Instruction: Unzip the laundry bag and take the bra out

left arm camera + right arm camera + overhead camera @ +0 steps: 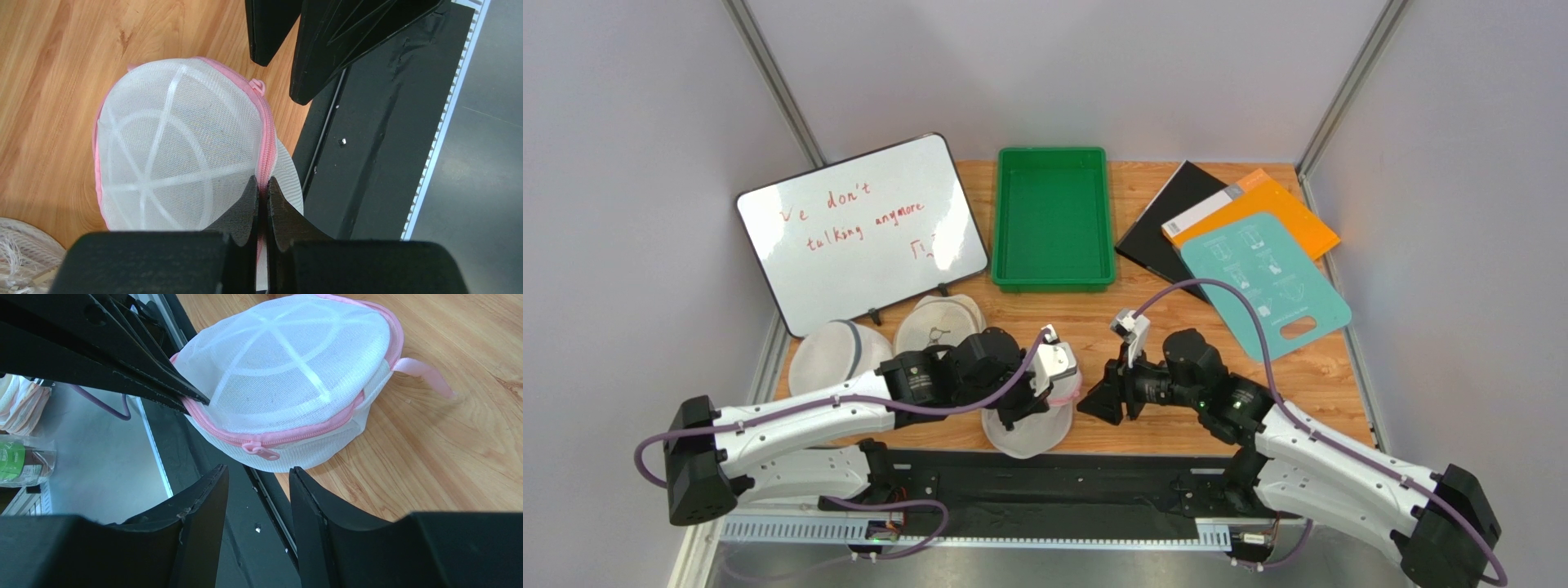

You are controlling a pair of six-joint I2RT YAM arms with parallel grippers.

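The laundry bag, a white mesh dome with pink trim, lies at the table's near edge between both arms. My left gripper is shut on its pink zipper seam at the rim of the laundry bag. The pink zipper pull hangs on the bag's side, zipped closed, just beyond my right gripper. That gripper is open with nothing between its jaws. In the top view the right gripper faces the left gripper across the bag. The bra is hidden.
A green tray stands at the back centre, with a whiteboard to its left. Two white mesh bags lie behind the left arm. Black, orange and teal sheets cover the back right. A black strip edges the table.
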